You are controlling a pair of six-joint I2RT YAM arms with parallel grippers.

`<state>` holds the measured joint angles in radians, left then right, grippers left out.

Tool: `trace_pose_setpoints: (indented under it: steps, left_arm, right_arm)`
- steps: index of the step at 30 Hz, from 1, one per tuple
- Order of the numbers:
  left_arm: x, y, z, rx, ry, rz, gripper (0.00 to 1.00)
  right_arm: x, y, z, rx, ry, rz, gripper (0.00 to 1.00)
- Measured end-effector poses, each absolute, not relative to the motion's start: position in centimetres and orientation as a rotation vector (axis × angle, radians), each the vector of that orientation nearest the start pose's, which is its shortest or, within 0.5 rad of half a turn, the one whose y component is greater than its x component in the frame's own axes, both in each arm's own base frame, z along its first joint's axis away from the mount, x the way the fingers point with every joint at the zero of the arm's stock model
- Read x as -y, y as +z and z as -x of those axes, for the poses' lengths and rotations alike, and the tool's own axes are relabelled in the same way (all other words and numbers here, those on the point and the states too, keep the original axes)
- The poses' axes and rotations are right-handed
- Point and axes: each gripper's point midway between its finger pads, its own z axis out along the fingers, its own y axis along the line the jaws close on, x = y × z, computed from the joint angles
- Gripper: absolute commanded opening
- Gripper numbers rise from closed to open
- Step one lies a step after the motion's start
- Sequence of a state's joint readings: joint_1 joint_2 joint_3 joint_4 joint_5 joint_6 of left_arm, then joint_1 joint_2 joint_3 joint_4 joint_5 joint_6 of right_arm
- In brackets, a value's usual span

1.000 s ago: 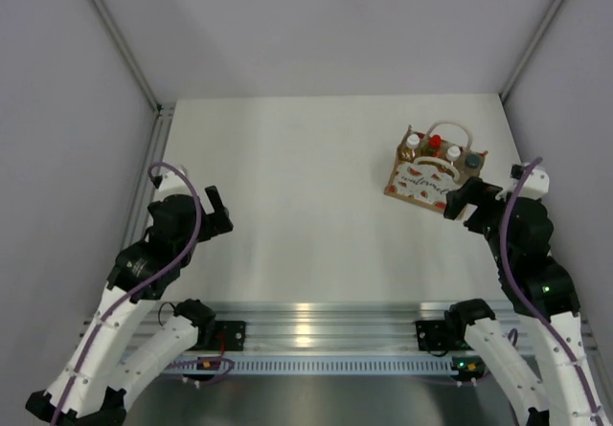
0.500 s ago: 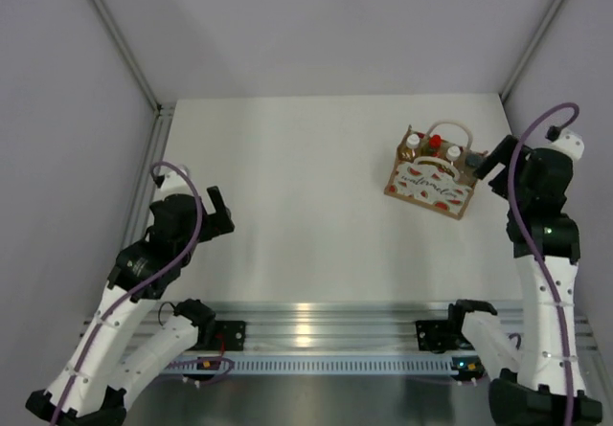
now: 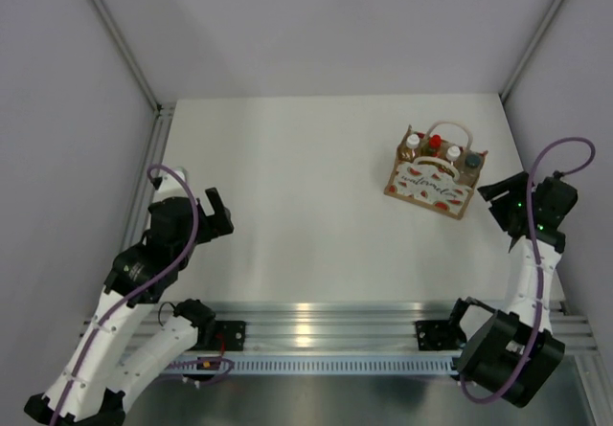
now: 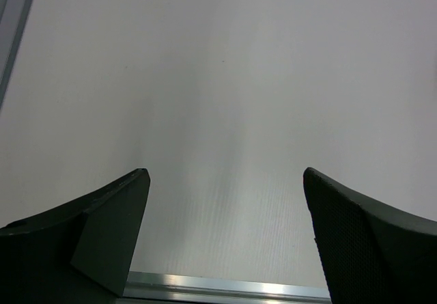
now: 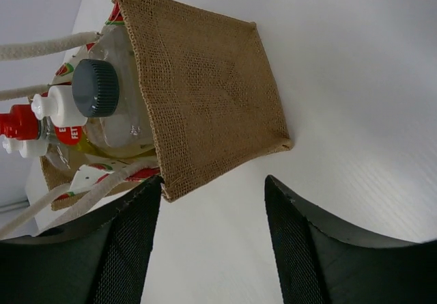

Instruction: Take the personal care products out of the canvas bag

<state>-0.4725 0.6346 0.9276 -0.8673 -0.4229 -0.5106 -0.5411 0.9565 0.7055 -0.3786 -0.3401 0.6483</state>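
- Where the overhead view's upper right shows it, canvas bag (image 3: 428,188) stands on the surface (image 3: 287,158), four bottles (image 3: 434,143) inside, caps up.
- Right claw (image 3: 490,196): partly open, closing, empty, just beside bag's side.
- Left claw (image 4: 225,181): parted wide, empty, lower left.

1. This is a robotics lab test cell built for bench trials.
2. Plain pale wall panels (image 3: 316,24) close it in on three sides, and they meet at aluminium corner struts (image 3: 113,33).
3. The white table (image 3: 287,177) is a flat work surface, edged at the near side by an extruded aluminium rail (image 3: 316,316).
4. A left arm (image 3: 124,292) and a right arm (image 3: 527,282), both white and black, are bolted to that rail, with purple cables (image 3: 197,217) looping along them.
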Motion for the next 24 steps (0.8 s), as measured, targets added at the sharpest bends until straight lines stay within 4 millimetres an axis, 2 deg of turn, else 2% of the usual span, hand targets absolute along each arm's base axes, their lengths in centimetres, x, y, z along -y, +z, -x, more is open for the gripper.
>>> trace_pose_setpoints:
  steps: [12, 17, 21, 24]
  left_arm:
    - [4.7, 23.7, -20.9, -2.068, -0.143, 0.284, 0.98]
    - [4.6, 24.0, -20.8, -2.056, -0.151, 0.286, 0.98]
    - [4.7, 24.0, -20.8, -2.056, -0.153, 0.283, 0.98]
    - [4.8, 24.0, -20.7, -2.057, -0.157, 0.279, 0.98]
  right_arm:
    - [7.3, 14.8, -30.5, -1.945, 0.518, -1.009, 0.48]
    - [6.7, 14.7, -31.2, -1.943, 0.588, -0.977, 0.47]
    - [6.4, 15.5, -30.8, -1.910, 0.595, -0.965, 0.48]
    - [5.9, 17.5, -30.6, -1.859, 0.614, -0.922, 0.47]
